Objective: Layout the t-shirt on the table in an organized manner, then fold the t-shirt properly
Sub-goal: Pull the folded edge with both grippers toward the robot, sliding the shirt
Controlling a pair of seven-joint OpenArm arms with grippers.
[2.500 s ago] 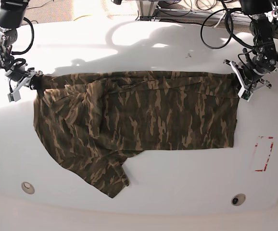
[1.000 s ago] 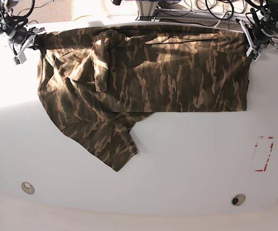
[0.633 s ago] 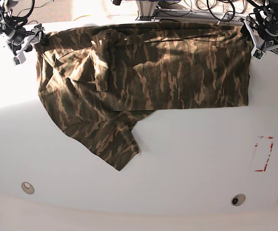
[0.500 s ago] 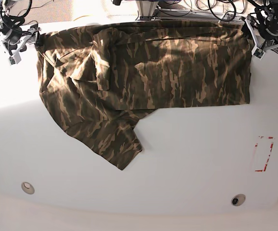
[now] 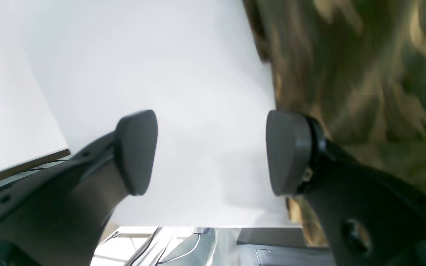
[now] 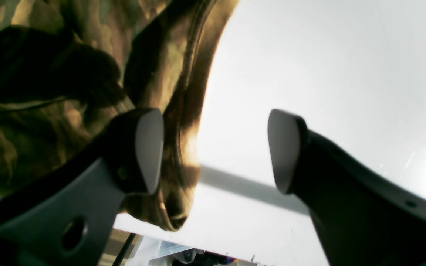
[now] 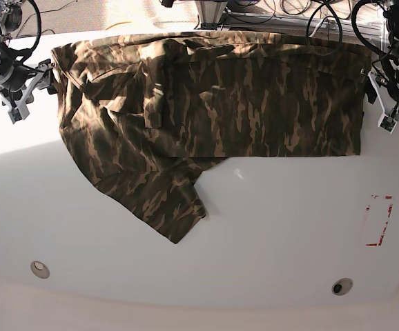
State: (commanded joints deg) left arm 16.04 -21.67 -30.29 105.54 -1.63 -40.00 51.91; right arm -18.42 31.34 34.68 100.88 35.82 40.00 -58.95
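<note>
On the table (image 7: 268,227) we see the t-shirt (image 7: 206,110) spread, left gripper (image 5: 211,153) and right gripper (image 6: 213,151) both agape, seemingly holding nothing.

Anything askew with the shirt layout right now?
Yes. The t-shirt isn't flat: cloth is folded over and bunched near the right gripper's end, and one sleeve juts out diagonally toward the table's near side.

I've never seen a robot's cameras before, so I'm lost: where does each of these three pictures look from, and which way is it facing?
Base: high above, looking down on the t-shirt, table, left gripper and right gripper.
Left wrist: on that arm, looking past its open fingers at table and shirt edge.
Right wrist: likewise, past its own fingers.
All three share the t-shirt.
</note>
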